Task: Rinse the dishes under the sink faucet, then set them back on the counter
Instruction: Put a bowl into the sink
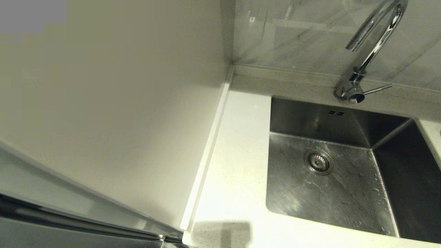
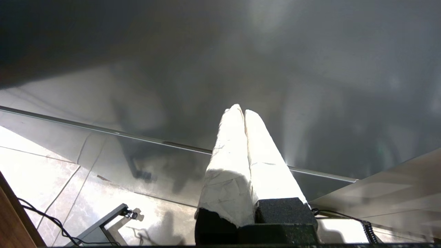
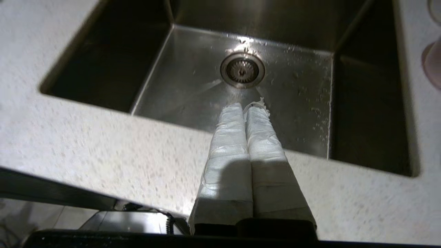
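right gripper point(image 3: 245, 105) clenched on nothing, above the counter's point(image 3: 103, 151) front edge; sink point(image 3: 193, 86) and drain strainer point(image 3: 243, 70) just beyond its tips. off to its side, perhaps a pink dish point(image 3: 433, 63). left gripper point(image 2: 240, 109) clenched, parked low.

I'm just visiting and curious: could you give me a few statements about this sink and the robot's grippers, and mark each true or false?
1. The sink holds a dish. False: only its drain strainer and water droplets show.
2. The right gripper is shut, holding nothing. True.
3. Water runs from the faucet. False: no stream shows.
4. The left gripper is shut. True.
5. A pink dish sits on the counter beside the sink. True.
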Motion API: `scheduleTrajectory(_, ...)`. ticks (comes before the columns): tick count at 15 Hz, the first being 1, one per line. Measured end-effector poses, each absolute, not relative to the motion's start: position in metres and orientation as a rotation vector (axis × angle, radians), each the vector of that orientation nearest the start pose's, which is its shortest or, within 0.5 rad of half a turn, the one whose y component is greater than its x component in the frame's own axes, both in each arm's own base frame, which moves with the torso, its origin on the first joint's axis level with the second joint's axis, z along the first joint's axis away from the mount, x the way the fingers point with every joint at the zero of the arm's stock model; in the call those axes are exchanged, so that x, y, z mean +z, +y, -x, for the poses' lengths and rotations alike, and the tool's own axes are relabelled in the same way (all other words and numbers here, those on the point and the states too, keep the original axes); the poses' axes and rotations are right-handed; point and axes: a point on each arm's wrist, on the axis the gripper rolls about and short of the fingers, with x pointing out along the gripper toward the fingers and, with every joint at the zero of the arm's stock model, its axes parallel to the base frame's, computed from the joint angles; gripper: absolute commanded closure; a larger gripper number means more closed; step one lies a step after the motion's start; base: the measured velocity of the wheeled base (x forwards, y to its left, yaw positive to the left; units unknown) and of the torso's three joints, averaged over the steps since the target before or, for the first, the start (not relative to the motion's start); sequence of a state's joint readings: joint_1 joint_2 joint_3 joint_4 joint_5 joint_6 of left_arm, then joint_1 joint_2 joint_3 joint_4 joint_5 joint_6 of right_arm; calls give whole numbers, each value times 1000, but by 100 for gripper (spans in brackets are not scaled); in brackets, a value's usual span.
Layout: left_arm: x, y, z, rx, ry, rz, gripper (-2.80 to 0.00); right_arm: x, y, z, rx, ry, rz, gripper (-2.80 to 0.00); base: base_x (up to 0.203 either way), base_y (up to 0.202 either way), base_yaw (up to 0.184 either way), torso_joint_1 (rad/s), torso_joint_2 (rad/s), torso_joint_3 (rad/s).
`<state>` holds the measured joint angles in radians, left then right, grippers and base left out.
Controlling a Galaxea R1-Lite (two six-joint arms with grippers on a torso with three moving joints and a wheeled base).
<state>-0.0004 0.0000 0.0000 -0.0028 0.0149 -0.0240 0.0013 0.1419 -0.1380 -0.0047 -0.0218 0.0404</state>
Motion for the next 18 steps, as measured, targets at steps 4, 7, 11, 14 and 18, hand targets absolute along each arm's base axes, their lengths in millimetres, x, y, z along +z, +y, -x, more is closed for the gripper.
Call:
scheduleTrajectory(4,76,0,23,15,-3,24,0,222,-2,-11,-102,-13,-41,0,0,0,0,0,0,0)
scheduleTrajectory(7,76,0,23,15,-3,24,0,306,-11,-50,-266,-2,-19,0,0,0,0,0,0,0)
scheduleTrajectory(11,76,0,23,15,-3,24,0,360,-41,-83,-403,229,70,0,0,0,0,0,0,0)
scheduleTrajectory(14,76,0,23,15,-3,24,0,352,-70,-95,-280,477,166,0,0,0,0,0,0,0)
scheduleTrajectory(18,76,0,23,15,-3,24,0,344,-104,-115,-90,589,225,0,0,0,0,0,0,0)
